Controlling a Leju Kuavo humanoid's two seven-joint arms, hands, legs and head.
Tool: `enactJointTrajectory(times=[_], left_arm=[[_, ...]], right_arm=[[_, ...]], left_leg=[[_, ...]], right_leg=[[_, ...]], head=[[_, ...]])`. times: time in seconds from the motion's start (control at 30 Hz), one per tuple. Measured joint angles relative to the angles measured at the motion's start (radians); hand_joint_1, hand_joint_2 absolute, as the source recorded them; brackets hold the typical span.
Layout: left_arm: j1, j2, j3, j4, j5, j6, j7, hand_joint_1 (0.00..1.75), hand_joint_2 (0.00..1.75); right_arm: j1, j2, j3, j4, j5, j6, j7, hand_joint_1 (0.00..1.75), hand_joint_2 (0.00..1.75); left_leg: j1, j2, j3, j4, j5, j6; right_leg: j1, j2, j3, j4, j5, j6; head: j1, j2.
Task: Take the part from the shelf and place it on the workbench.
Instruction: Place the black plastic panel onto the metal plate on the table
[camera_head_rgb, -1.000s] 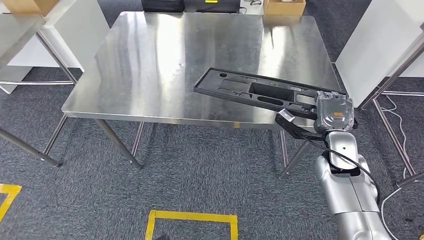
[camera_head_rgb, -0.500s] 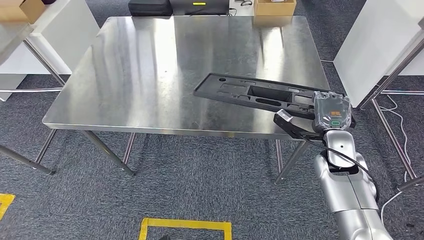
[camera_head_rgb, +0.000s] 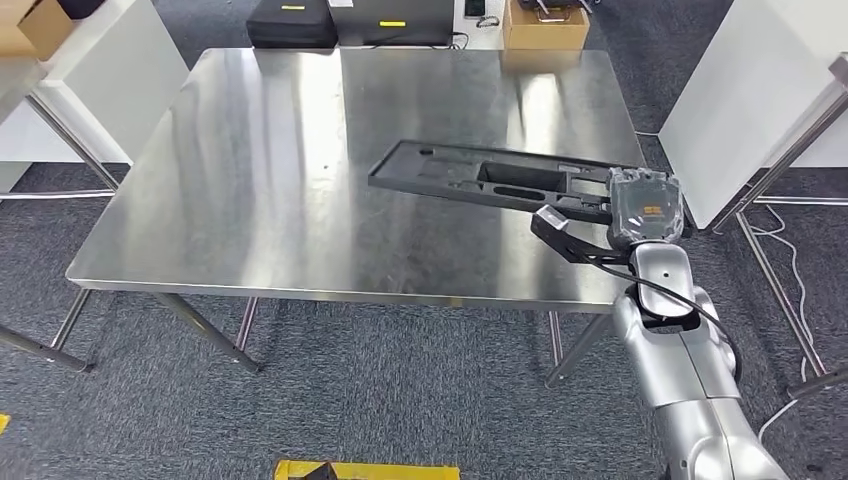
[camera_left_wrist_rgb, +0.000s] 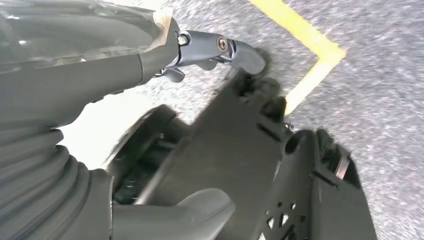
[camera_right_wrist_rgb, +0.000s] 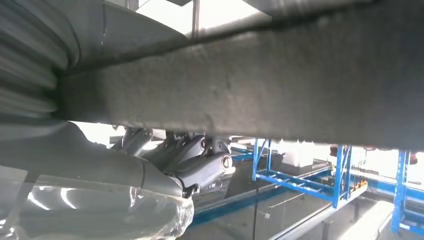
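Observation:
The part (camera_head_rgb: 480, 178) is a long, flat black plastic moulding with cut-outs. It stretches over the right half of the steel workbench (camera_head_rgb: 260, 180), low above the top; whether its far end touches the steel I cannot tell. My right hand (camera_head_rgb: 645, 208) grips its near end, close to the bench's right front corner. In the right wrist view the part's grey edge (camera_right_wrist_rgb: 250, 80) crosses the picture, with the fingers (camera_right_wrist_rgb: 200, 162) curled under it. My left hand (camera_left_wrist_rgb: 125, 65) hangs over the carpet with its fingers (camera_left_wrist_rgb: 220, 47) spread and nothing in them.
A white panel (camera_head_rgb: 740, 90) and a metal frame leg (camera_head_rgb: 790, 150) stand close to the bench's right side. Behind the bench lie black cases (camera_head_rgb: 290, 25) and a cardboard box (camera_head_rgb: 545, 25). A white shelf unit (camera_head_rgb: 90, 70) stands at the left. Yellow floor tape (camera_head_rgb: 365, 468) marks the carpet.
The camera has moved closer to the bench, so the whole scene has slid down and left. The part, still held by my right hand, now reaches further over the bench top.

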Motion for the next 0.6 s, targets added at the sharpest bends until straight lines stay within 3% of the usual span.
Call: enactJointTrajectory(times=[0.07, 0.1, 0.13, 0.2, 0.23, 0.27, 0.3, 0.33, 0.37, 0.43, 0.53, 0.6], left_arm=[[0.002, -0.003, -0.009, 0.0, 0.009, -0.001, 0.005, 0.0, 1.75], [0.005, -0.004, -0.013, 0.0, 0.012, -0.001, 0.006, 0.0, 1.75], [0.008, -0.004, -0.016, 0.0, 0.015, -0.001, 0.007, 0.0, 1.75], [0.011, -0.003, -0.021, 0.0, 0.023, -0.001, 0.007, 0.0, 1.75], [0.011, -0.001, -0.023, 0.0, 0.027, -0.001, 0.007, 0.0, 1.75], [0.012, 0.0, -0.026, 0.0, 0.032, -0.001, 0.007, 0.0, 1.75], [0.012, 0.001, -0.029, 0.0, 0.038, -0.001, 0.007, 0.0, 1.75], [0.012, 0.002, -0.032, 0.0, 0.045, 0.0, 0.008, 0.0, 1.75], [0.011, 0.003, -0.035, 0.0, 0.053, 0.001, 0.008, 0.0, 1.75], [0.009, 0.003, -0.038, 0.0, 0.067, 0.007, 0.009, 0.0, 1.75], [0.01, 0.002, -0.042, 0.0, 0.08, 0.013, 0.011, 0.0, 1.75], [0.011, 0.002, -0.044, 0.0, 0.086, 0.014, 0.012, 0.0, 1.75]], right_arm=[[-0.007, 0.001, 0.007, 0.017, -0.001, 0.002, 0.003, 1.75, 1.75], [-0.007, 0.002, 0.011, 0.024, -0.001, 0.002, 0.005, 1.75, 1.75], [-0.008, 0.002, 0.016, 0.031, -0.001, 0.002, 0.006, 1.75, 1.75], [-0.011, 0.002, 0.025, 0.048, 0.0, 0.004, 0.007, 1.75, 1.75], [-0.014, 0.004, 0.029, 0.058, 0.0, 0.006, 0.007, 1.75, 1.75], [-0.017, 0.005, 0.034, 0.068, 0.0, 0.008, 0.009, 1.75, 1.75], [-0.023, 0.007, 0.038, 0.077, 0.0, 0.011, 0.012, 1.75, 1.75], [-0.031, 0.009, 0.042, 0.085, 0.0, 0.013, 0.016, 1.75, 1.75], [-0.041, 0.011, 0.045, 0.091, 0.0, 0.014, 0.022, 1.75, 1.75], [-0.066, 0.011, 0.05, 0.104, 0.0, 0.016, 0.031, 1.75, 1.75], [-0.093, 0.014, 0.051, 0.133, 0.0, 0.016, 0.037, 1.75, 1.75], [-0.098, 0.016, 0.051, 0.154, 0.0, 0.015, 0.041, 1.75, 1.75]], left_leg=[[0.007, -0.001, 0.011, 0.001, -0.014, -0.016], [0.011, -0.003, 0.017, 0.003, -0.022, -0.025], [0.016, -0.004, 0.023, 0.007, -0.031, -0.035], [0.024, -0.007, 0.03, 0.027, -0.055, -0.057], [0.028, -0.007, 0.028, 0.043, -0.069, -0.067], [0.029, -0.006, 0.024, 0.06, -0.084, -0.075], [0.029, -0.005, 0.019, 0.076, -0.096, -0.081], [0.033, -0.003, 0.015, 0.087, -0.105, -0.085], [0.035, -0.001, 0.01, 0.1, -0.112, -0.089], [0.042, 0.002, -0.021, 0.16, -0.121, -0.098], [0.05, 0.002, -0.144, 0.353, -0.174, -0.115], [0.053, 0.002, -0.205, 0.412, -0.198, -0.118]], right_leg=[[-0.005, -0.001, -0.076, 0.085, -0.041, 0.006], [-0.011, -0.002, -0.095, 0.082, -0.043, 0.017], [-0.02, -0.004, -0.098, 0.045, -0.024, 0.035], [-0.039, -0.016, -0.075, -0.086, 0.07, 0.082], [-0.041, -0.024, -0.064, -0.135, 0.104, 0.087], [-0.042, -0.03, -0.057, -0.16, 0.128, 0.08], [-0.037, -0.033, -0.056, -0.158, 0.132, 0.063], [-0.034, -0.03, -0.053, -0.151, 0.124, 0.04], [-0.034, -0.026, -0.048, -0.145, 0.125, 0.027], [-0.034, -0.021, -0.036, -0.143, 0.116, 0.009], [-0.031, -0.016, -0.014, -0.143, 0.099, -0.009], [-0.029, -0.013, 0.003, -0.143, 0.085, -0.012]], head=[[0.0, 0.0], [0.0, 0.0], [0.0, 0.0], [0.001, 0.0], [0.002, 0.0], [0.001, 0.0], [0.0, 0.0], [-0.001, 0.0], [-0.004, 0.0], [-0.006, 0.0], [-0.009, 0.0], [-0.009, 0.0]])
